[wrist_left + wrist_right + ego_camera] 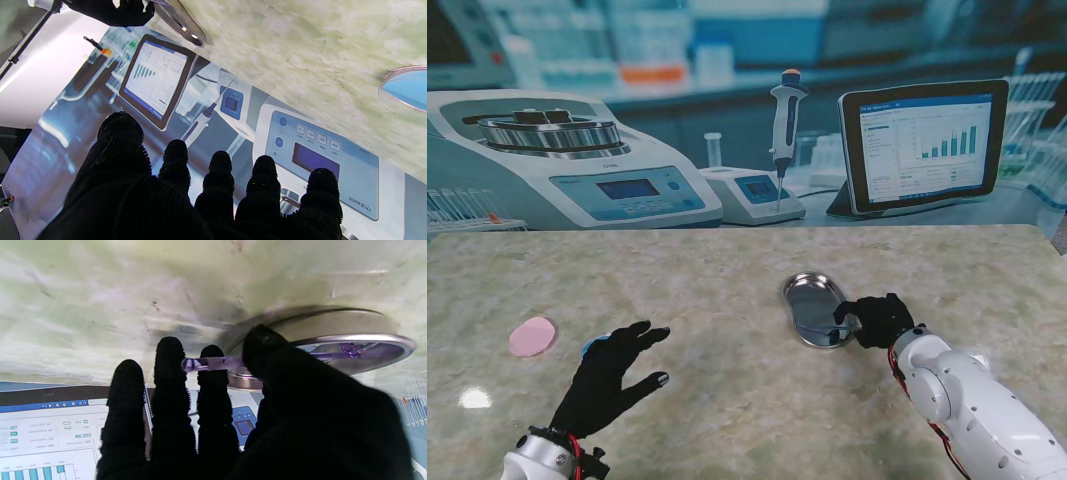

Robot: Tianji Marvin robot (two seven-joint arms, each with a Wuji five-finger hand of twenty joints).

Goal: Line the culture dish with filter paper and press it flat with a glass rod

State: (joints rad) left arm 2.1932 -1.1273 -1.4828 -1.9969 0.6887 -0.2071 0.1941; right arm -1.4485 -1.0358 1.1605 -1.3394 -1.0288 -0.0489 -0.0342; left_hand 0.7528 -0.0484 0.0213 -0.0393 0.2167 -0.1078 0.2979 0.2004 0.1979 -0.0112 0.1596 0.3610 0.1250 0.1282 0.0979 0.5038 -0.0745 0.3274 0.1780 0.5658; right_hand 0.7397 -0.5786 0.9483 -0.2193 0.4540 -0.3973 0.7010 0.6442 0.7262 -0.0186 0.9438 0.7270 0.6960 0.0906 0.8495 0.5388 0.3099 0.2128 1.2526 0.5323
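A clear glass rod (213, 363) lies with its far end in an oval steel tray (799, 290). My right hand (877, 318) is at the tray's near right edge, thumb and fingers pinched on the rod's near end. A pink paper disc (532, 336) lies flat at the left. A round clear dish (405, 86) with a blue inside sits just left of my left hand (612, 380), mostly hidden by it in the stand view. That hand hovers palm down with its fingers spread and holds nothing.
The marbled table top (727, 280) runs back to a printed lab backdrop (727, 120) that stands as a wall along the far edge. The steel tray (181, 25) and my right hand (113, 11) also show in the left wrist view.
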